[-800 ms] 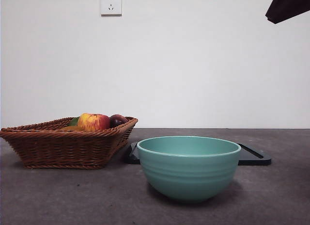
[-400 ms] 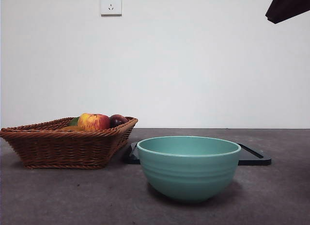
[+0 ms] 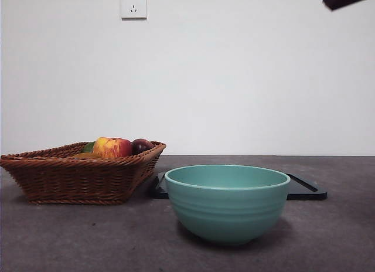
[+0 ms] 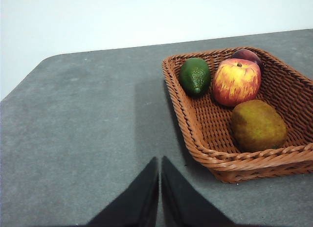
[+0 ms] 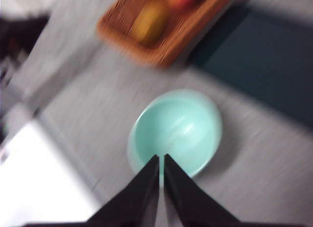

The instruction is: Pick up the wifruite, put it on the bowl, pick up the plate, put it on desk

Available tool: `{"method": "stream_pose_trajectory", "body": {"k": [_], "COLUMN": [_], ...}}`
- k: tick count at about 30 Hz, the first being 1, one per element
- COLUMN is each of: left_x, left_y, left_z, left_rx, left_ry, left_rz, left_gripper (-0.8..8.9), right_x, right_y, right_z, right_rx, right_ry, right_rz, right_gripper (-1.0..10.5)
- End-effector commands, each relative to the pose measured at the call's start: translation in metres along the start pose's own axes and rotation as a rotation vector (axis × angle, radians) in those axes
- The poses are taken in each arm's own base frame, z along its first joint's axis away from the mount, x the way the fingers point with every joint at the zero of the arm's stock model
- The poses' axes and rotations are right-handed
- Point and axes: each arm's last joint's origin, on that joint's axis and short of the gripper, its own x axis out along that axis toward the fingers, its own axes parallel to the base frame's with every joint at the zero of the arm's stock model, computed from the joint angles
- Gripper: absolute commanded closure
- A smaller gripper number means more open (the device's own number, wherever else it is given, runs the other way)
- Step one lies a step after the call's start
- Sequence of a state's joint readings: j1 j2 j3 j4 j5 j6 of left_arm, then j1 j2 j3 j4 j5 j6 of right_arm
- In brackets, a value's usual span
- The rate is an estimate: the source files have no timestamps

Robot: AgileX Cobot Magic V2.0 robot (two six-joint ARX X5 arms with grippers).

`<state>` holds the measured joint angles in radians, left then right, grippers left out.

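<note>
A: Where's your wifruite (image 4: 258, 125)?
B: Lying in the wicker basket (image 4: 195, 120), beside the apple (image 4: 236, 81) and the avocado (image 4: 194, 75). Nothing grips it, so your pick isn't begun.
A: Claws?
B: Left claw (image 4: 160, 188) hangs pinched together over bare surface (image 4: 78, 129) just beside the basket. Right claw (image 5: 161, 180), also pinched together, is high up, on the near side of the empty bowl (image 3: 227, 201) (that view's blurred). The black tray (image 3: 307, 190) behind the bowl lies flat on the surface.

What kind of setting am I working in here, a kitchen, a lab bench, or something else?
Most likely a lab or test bench, not a kitchen: a bare dark grey desk against a plain white wall with one power socket, and only staged props, a wicker basket of fruit and a teal bowl.
</note>
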<state>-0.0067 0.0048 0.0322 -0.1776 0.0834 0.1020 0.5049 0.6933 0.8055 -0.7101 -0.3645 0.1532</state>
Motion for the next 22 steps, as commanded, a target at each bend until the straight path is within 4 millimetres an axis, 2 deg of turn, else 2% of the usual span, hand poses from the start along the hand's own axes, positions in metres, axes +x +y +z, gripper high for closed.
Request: {"method": "stream_pose_trajectory", "body": {"k": [1, 6, 10, 17, 22], "left_x": [0.002, 0.002, 0.002, 0.002, 0.002], "left_y": [-0.001, -0.001, -0.001, -0.001, -0.001], "left_z": [-0.007, -0.007, -0.007, -0.007, -0.007], "left_rx": [-0.012, -0.012, -0.012, -0.012, -0.012], "left_ry": [0.026, 0.025, 0.025, 0.025, 0.025], "left_rz": [-0.003, -0.003, -0.003, -0.004, -0.003], "left_gripper": [8.06, 8.06, 8.06, 8.06, 8.06], "right_x": [-0.014, -0.039, -0.044, -0.027, -0.009], "right_y": [-0.01, -0.028, -0.035, -0.05, -0.061], "right_z": [0.006, -0.006, -0.026, -0.066, -0.09], "right_rx": [-0.046, -0.022, -0.038, -0.123, -0.15], "right_ry": [-0.134, -0.329, -0.44, -0.657, -0.713], "right_rz": [-0.087, -0.366, -0.542, -0.598, -0.597], "right_gripper": [9.4, 9.4, 9.4, 9.4, 9.4]}}
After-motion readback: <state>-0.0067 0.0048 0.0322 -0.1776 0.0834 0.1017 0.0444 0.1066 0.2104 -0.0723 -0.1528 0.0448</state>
